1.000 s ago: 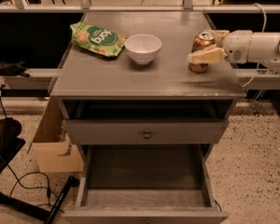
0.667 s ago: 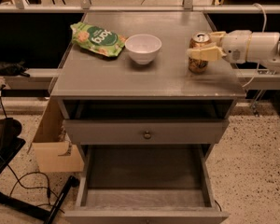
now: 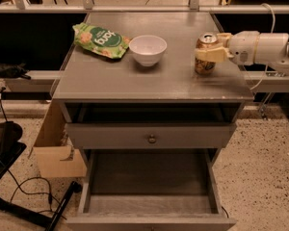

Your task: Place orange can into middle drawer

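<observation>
One gripper (image 3: 209, 45) reaches in from the right, its pale fingers clasping the orange can (image 3: 203, 66), upright on the cabinet top (image 3: 135, 78) — the middle drawer (image 3: 149, 177) stands open below.

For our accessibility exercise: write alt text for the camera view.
The robot's hand grips the orange can on the cabinet top, right side; below, the middle drawer stands open. A white bowl and green snack bag sit left.
</observation>
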Controlling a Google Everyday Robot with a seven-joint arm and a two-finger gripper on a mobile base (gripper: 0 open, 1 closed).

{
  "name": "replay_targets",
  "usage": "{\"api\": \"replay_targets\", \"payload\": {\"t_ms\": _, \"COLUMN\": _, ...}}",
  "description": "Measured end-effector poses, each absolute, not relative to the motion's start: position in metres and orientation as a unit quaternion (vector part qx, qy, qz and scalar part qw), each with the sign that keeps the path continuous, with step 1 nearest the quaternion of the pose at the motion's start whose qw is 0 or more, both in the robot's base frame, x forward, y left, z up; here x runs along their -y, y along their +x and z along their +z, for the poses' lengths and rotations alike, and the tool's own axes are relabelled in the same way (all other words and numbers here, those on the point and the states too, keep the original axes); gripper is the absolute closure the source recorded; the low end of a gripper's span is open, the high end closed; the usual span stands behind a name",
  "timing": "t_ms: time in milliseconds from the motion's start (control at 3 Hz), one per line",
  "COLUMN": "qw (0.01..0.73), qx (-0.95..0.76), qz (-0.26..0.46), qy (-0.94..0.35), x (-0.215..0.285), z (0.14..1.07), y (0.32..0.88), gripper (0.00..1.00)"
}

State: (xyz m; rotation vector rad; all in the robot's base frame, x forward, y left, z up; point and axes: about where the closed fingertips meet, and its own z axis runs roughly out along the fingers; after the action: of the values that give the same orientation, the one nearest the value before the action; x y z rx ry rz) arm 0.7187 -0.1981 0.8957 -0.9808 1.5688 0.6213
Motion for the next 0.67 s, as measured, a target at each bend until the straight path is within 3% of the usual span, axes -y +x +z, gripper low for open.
{"api": "replay_targets", "payload": {"t_ms": 333, "qw": 0.557, "qx": -0.664, "qz": 0.234, "qy": -0.441, "x": 0.208, "z": 0.935, "y": 0.716, "gripper": 1.0}}
{"api": "replay_targets", "payload": {"t_ms": 667, "qw": 0.561, "qx": -0.653, "qz": 0.215, "qy": -0.46, "x": 0.22, "z": 0.993, "y": 0.687, "gripper": 1.0}}
